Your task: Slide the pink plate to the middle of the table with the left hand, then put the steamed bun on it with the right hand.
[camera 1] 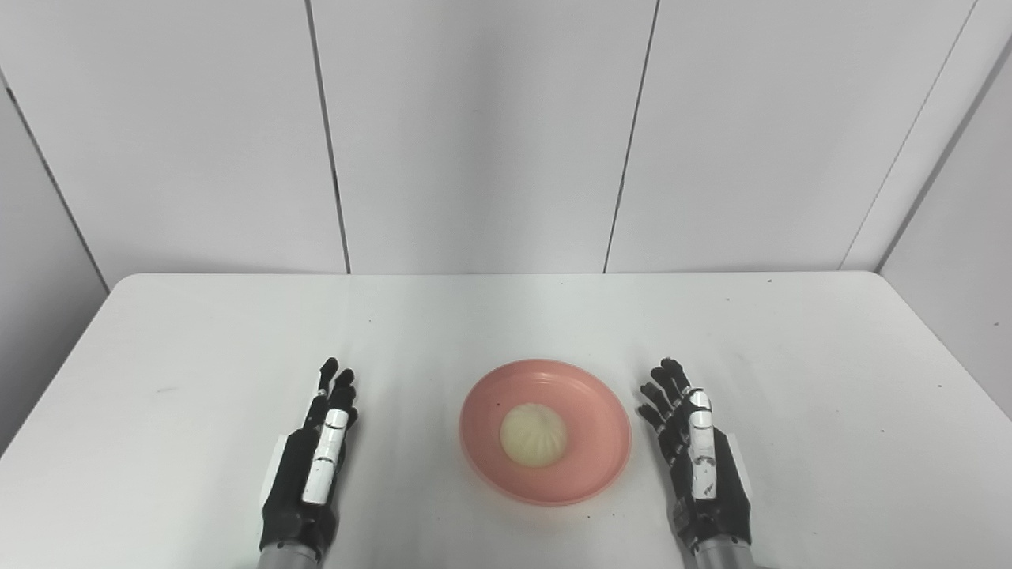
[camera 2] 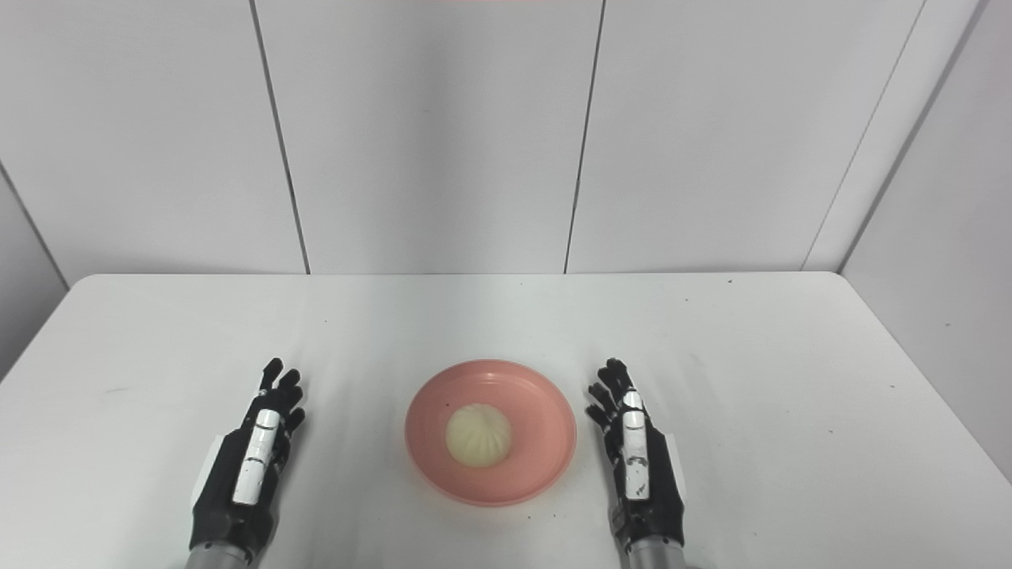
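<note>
Table (camera 1: 237, 332): steamed bun (camera 1: 534, 434) on pink plate (camera 1: 589, 395).

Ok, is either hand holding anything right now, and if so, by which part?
Nothing is held. The left hand and right hand are both open, either side of the pink plate; the steamed bun lies on the plate.

Plate: pink plate (camera 2: 545, 395) on white table (camera 2: 506, 316), near its front middle.
Bun: steamed bun (camera 2: 478, 435) resting in the plate's centre.
Left hand (camera 2: 245, 466): fingers spread, empty, left of plate.
Right hand (camera 2: 636, 458): fingers spread, empty, just right of plate.
</note>
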